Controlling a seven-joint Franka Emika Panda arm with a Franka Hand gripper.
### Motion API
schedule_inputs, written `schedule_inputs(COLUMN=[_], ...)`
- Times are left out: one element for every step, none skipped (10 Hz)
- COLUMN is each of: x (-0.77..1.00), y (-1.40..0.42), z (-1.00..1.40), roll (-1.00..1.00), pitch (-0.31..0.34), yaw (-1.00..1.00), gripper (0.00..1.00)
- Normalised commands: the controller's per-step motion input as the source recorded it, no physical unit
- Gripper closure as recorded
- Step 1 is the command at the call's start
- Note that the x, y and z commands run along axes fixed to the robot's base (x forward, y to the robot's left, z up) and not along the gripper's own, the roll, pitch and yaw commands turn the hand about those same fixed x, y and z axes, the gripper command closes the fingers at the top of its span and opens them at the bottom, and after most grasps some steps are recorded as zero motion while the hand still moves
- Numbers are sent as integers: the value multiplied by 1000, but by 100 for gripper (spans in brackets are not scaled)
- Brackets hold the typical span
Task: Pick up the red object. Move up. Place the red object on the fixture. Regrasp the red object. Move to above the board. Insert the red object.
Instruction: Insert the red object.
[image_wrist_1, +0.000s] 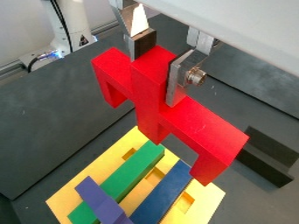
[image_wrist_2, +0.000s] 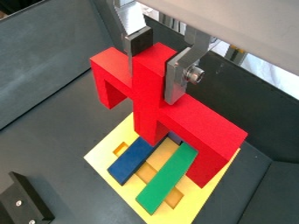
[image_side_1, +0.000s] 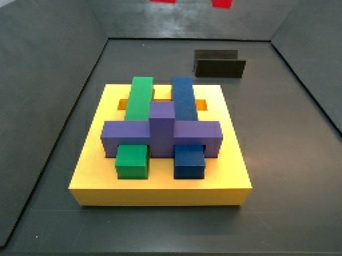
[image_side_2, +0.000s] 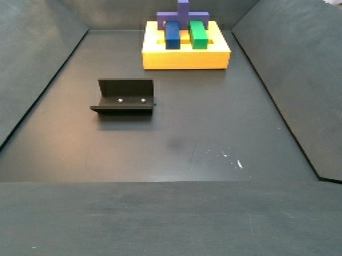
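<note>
In both wrist views my gripper is shut on the red object, with a silver finger on each side of its central bar. The red cross hangs in the air over the yellow board. It is well above the board and touches nothing. In a side view only slivers of the red object show at the frame's upper edge, above the board. The dark fixture stands bare on the floor.
On the board lie a green block and a blue block side by side, with a purple cross-shaped block across them. Grey walls close in the dark floor. The fixture also appears in the wrist views.
</note>
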Motion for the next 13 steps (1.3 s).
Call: schedule_inputs(x=[217, 109, 0, 0, 0, 0, 0, 71, 9, -40, -80, -94, -129], y=[140, 123, 226, 57, 0, 0, -17, -171, -23, -37, -6, 0, 0], z=[-811, -920, -1000, -1000, -1000, -1000, -1000, -814, -577, -466, -274, 0, 0], roll=[-74, -26, 0, 114, 160, 101, 46, 46, 173, 107, 7, 0, 0], pitch=[-196, -149, -80, -31, -30, -64, -116, -133, -80, -159, -174, -130, -113], yaw=[0, 0, 0, 0, 0, 29, 26, 0, 23, 109, 20, 0, 0], gripper=[100, 100, 100, 100, 100, 100, 100, 100, 100, 100, 100, 100, 100])
